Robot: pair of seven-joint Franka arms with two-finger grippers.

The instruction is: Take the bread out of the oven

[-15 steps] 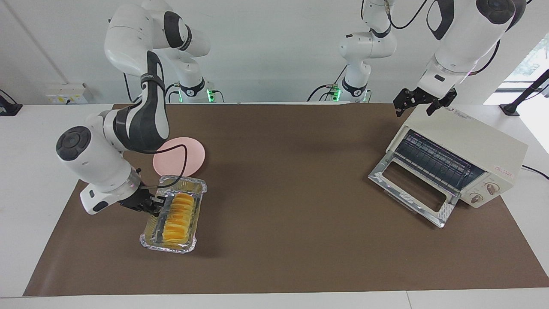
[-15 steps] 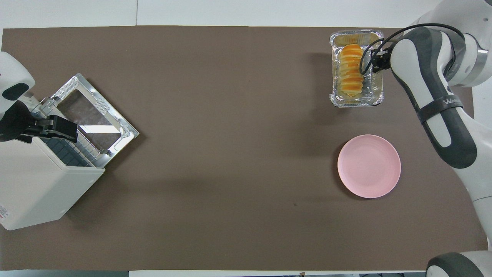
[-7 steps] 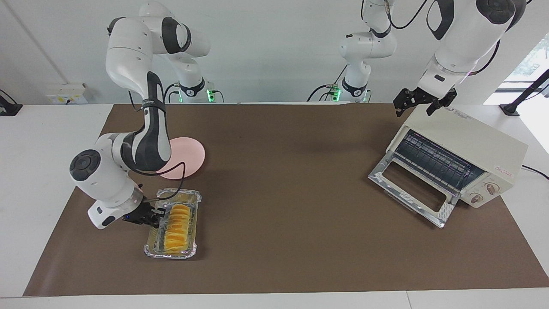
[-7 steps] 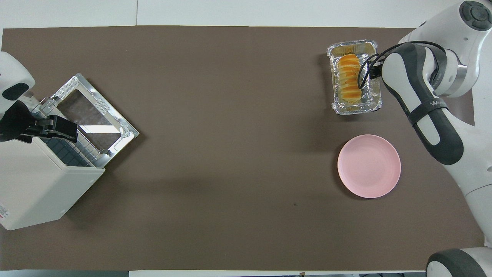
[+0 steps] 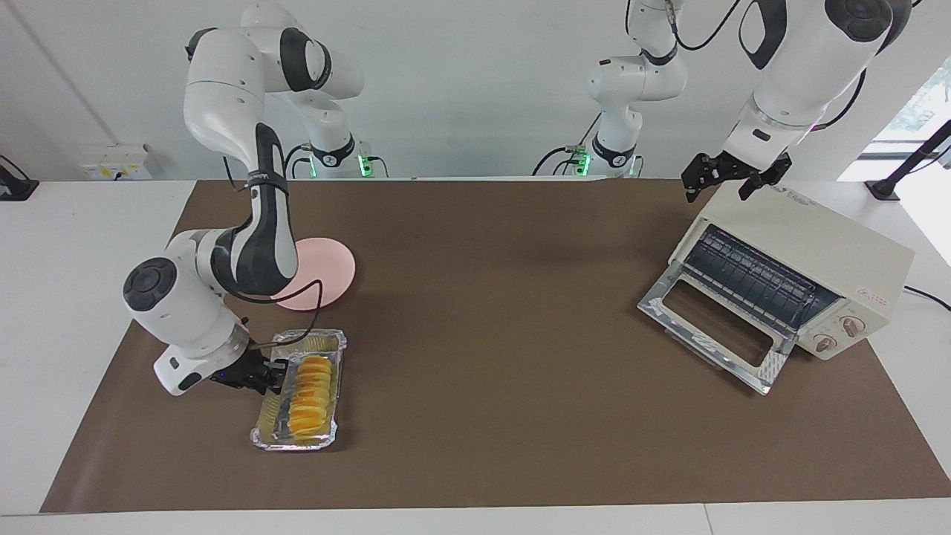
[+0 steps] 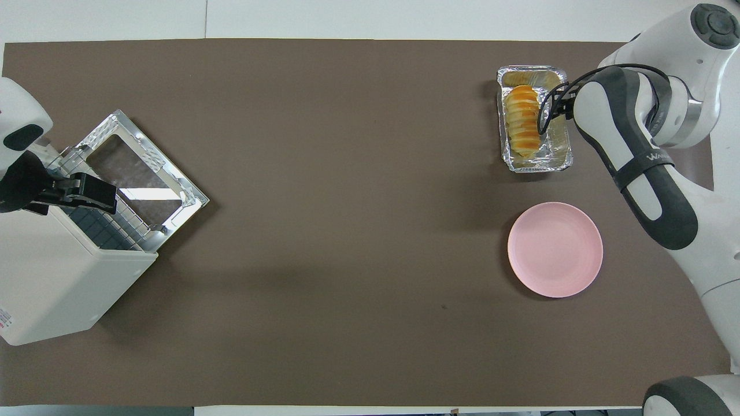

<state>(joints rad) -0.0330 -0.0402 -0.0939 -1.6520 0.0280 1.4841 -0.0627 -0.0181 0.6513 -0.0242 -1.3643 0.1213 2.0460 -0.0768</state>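
Left gripper hangs over the oven's top edge, fingers spread wide, holding nothing; the door lies dropped open below it. Farther out, the right gripper sits at the foil tray's rim, its grip hard to judge. Bread lies in that tray, just beside it. Pink plate nearby.
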